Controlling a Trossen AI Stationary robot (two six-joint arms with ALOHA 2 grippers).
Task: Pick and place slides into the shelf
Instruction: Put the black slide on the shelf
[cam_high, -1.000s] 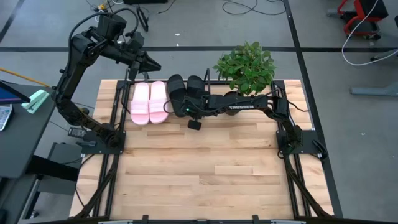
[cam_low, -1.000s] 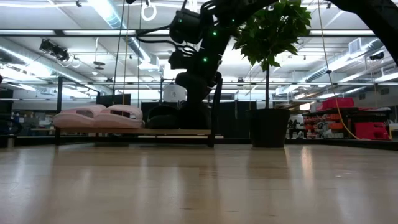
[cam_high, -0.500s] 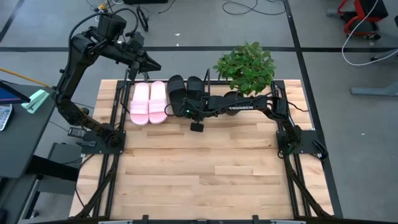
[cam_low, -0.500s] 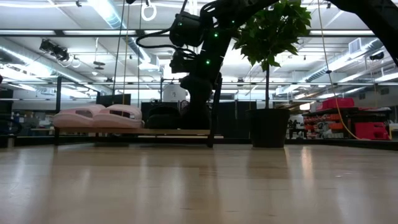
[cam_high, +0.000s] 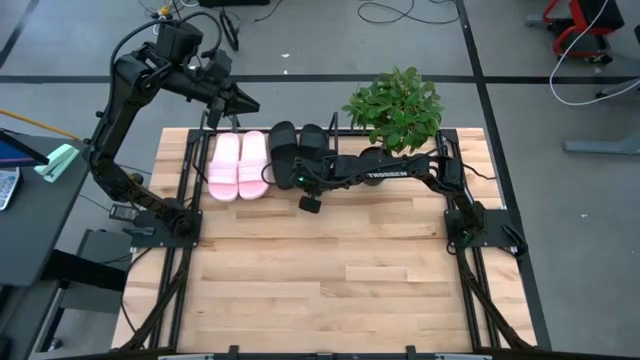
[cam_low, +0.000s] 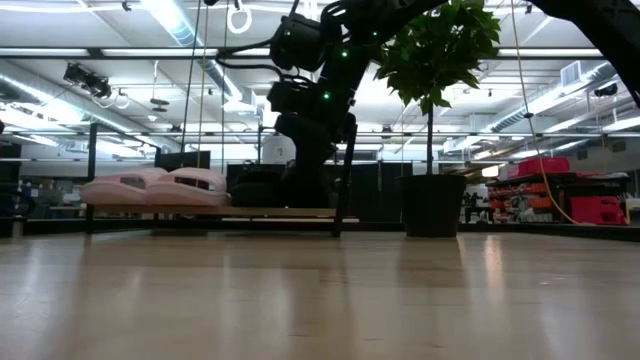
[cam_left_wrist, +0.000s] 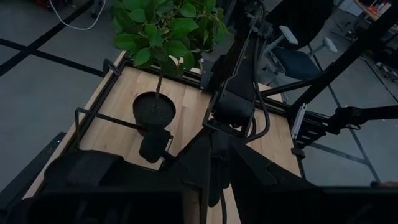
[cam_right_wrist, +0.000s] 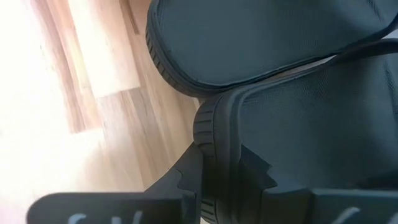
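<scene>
Two pale pink slides (cam_high: 238, 165) and two black slides (cam_high: 298, 148) lie side by side, soles down, on the low black shelf (cam_low: 338, 190) at the table's far edge. In the low view the pink pair (cam_low: 160, 187) sits left of the dark pair (cam_low: 258, 186). My right gripper (cam_high: 298, 178) reaches across from the table's right to the near ends of the black slides and is shut on one of them (cam_right_wrist: 311, 124). The other black slide (cam_right_wrist: 261, 37) lies right beside it. My left gripper (cam_high: 243, 103) hangs raised above the shelf's far left corner, fingers slightly open. My right gripper (cam_right_wrist: 217, 180) pinches the rounded end rim (cam_right_wrist: 214, 127) of one black slide between its two fingers. The fingers come steeply down from the table's right and near side. The slide lies flat next to the other black one; whether it is lifted I cannot tell.
A potted plant (cam_high: 395, 108) stands just right of the shelf, close to my right arm; its pot (cam_low: 432, 205) sits on the table. The wide wooden tabletop (cam_high: 330, 270) stretches toward the near edge. Black arm frames run along both sides.
My right gripper has swayed slightly right, then shifted a little toward the table's left, at the black slides' near ends, staying shut. The pink slides have shifted slightly left with the shelf.
</scene>
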